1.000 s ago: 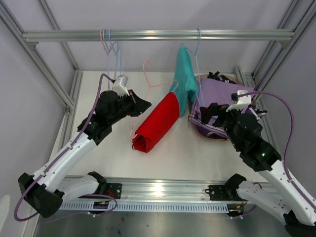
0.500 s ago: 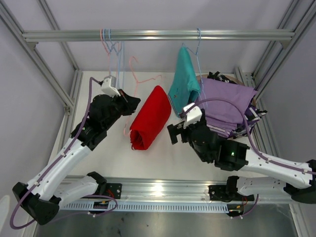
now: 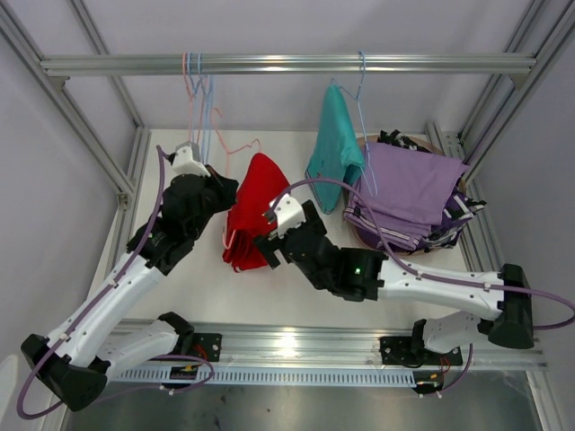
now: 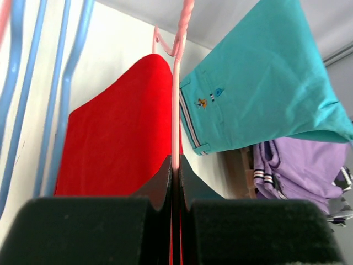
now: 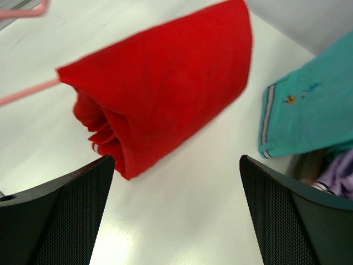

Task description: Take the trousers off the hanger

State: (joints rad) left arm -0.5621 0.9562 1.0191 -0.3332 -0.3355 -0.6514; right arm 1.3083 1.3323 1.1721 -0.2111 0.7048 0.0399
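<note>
The red trousers (image 3: 251,212) hang folded over a pink hanger (image 3: 235,149), their lower end bunched on the white table. My left gripper (image 3: 223,192) is shut on the pink hanger's wire (image 4: 175,105), which runs straight up between its jaws, with the red trousers (image 4: 113,143) just behind. My right gripper (image 3: 268,244) stands wide open well above the table beside the red trousers (image 5: 160,105), nothing between its fingers (image 5: 60,215). The teal trousers (image 3: 333,148) hang on a blue hanger from the rail (image 3: 287,65). Lilac trousers (image 3: 415,184) lie piled at right.
Empty blue and pink hangers (image 3: 201,90) hang from the rail at left, close to my left wrist. The lilac pile rests on other patterned garments in a basket (image 3: 373,241) at the right. Frame posts (image 3: 108,157) stand at both sides.
My right arm has swung from the basket leftward to the red trousers, staying open. My left gripper has carried the pink hanger and the red trousers to the left and back.
</note>
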